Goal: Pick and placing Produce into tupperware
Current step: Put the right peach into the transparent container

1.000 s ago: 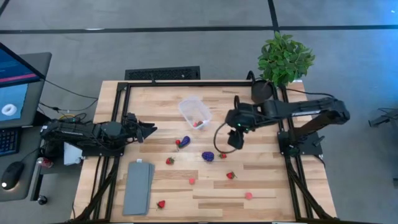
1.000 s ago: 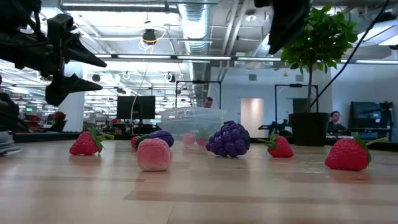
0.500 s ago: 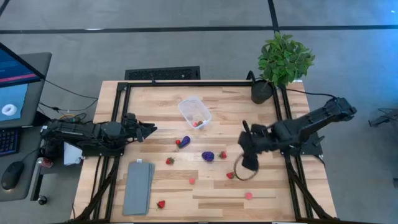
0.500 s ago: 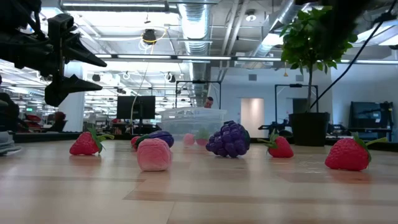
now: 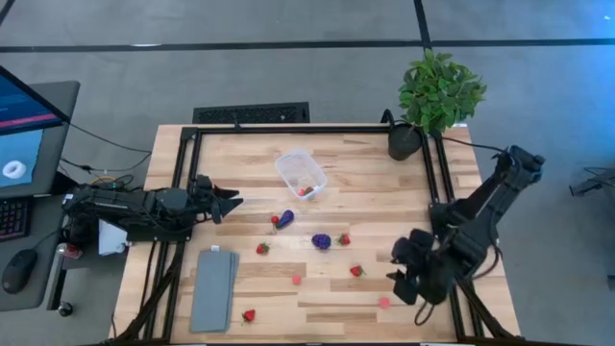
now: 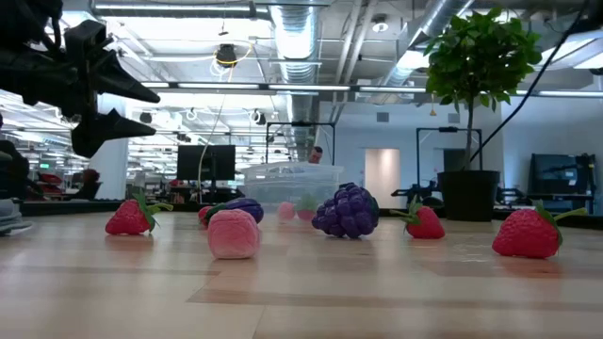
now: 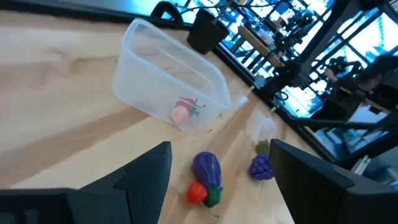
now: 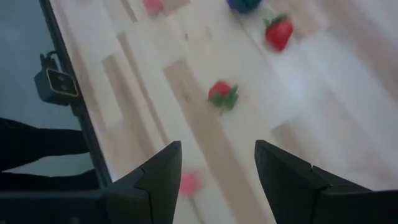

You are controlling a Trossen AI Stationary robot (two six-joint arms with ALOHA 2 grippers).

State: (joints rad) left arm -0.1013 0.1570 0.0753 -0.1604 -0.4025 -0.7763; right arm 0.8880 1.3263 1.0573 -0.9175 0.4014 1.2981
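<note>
The clear tupperware (image 5: 301, 174) (image 7: 168, 81) stands at the table's far middle with a strawberry and a pink piece inside. Loose produce lies on the wood: eggplant (image 5: 285, 219), grape cluster (image 5: 321, 241), strawberries (image 5: 262, 249) (image 5: 356, 271) (image 5: 249, 315), pink pieces (image 5: 297, 280) (image 5: 384, 302). My left gripper (image 5: 231, 204) (image 7: 221, 186) is open and hovers at the table's left side, pointing toward the tub and eggplant. My right gripper (image 5: 405, 285) (image 8: 217, 180) is open above the near right part of the table, beside the pink piece (image 8: 188, 183), touching nothing.
A potted plant (image 5: 437, 91) stands at the far right corner. A flat grey slab (image 5: 213, 288) lies near the left front. Black frame rails (image 5: 183, 192) run along the table's sides. A monitor (image 5: 24, 125) and mouse sit left of the table.
My right gripper has swung from beside the tub, near the table's middle, toward the near right corner, passing to the right of the grapes and strawberries. The produce and tub have stayed where they were.
</note>
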